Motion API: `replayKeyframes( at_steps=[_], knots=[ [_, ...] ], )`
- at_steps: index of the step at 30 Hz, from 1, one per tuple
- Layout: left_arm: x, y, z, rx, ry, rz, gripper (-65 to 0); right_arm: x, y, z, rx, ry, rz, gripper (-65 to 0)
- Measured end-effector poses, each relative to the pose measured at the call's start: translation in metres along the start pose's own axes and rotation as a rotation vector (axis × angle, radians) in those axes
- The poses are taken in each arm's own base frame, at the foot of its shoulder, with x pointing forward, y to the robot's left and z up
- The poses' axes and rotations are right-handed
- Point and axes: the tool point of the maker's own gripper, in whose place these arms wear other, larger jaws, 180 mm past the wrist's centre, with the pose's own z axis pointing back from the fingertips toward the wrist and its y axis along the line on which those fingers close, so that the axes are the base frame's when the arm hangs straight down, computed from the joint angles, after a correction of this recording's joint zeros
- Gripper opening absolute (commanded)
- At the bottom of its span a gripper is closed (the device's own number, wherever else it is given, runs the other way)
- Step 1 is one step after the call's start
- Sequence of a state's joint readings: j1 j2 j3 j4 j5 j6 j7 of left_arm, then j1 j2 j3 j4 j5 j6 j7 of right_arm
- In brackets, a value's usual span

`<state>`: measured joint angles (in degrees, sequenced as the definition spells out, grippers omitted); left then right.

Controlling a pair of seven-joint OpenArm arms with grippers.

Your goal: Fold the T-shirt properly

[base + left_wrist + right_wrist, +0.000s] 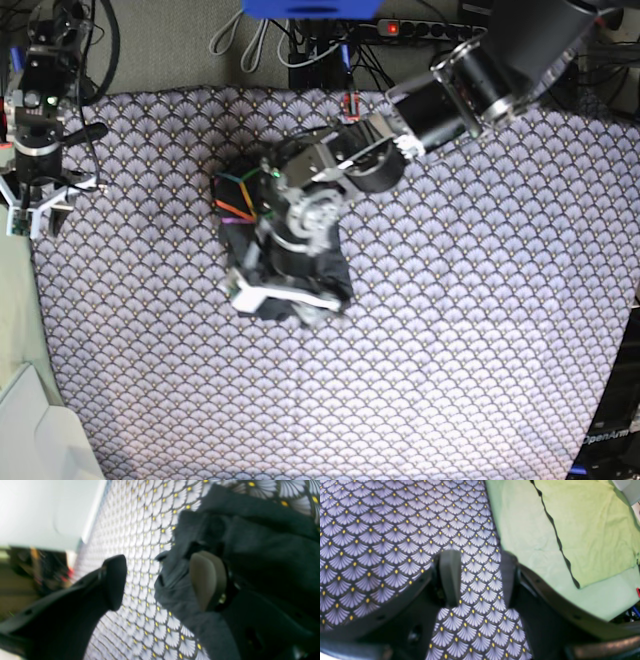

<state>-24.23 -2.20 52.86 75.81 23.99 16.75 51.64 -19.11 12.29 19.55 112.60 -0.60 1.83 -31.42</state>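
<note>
- I am seeing the left end effector spreading its fingers apart over the T-shirt, both pads in the air above the dark fabric, nothing clamped.
- The T-shirt is lying bunched mid-tabletop on the scallop-patterned cloth.
- The right end effector is hovering parted, empty, near the cloth's edge.

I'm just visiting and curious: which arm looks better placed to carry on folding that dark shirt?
The left arm, I'd say. Its tool hangs open right over the bunched shirt, neither finger touching the fabric. The right tool sits far off at the patterned cloth's edge, holding nothing.
</note>
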Motion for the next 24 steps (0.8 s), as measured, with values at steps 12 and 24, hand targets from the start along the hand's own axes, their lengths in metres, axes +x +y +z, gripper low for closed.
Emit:
replayKeyframes(
  at_steps=[12,24],
  knots=[
    [-0.148,0.179,0.033,0.409,0.315,0.673,-53.1,0.000,0.051,0.004,0.137,-0.009,0.025,-38.5],
    [-0.302,0.189,0.167,0.595,0.642,0.679,-64.8,0.057,0.193,0.059,0.513,-0.289,-0.046,-57.5]
  ],
)
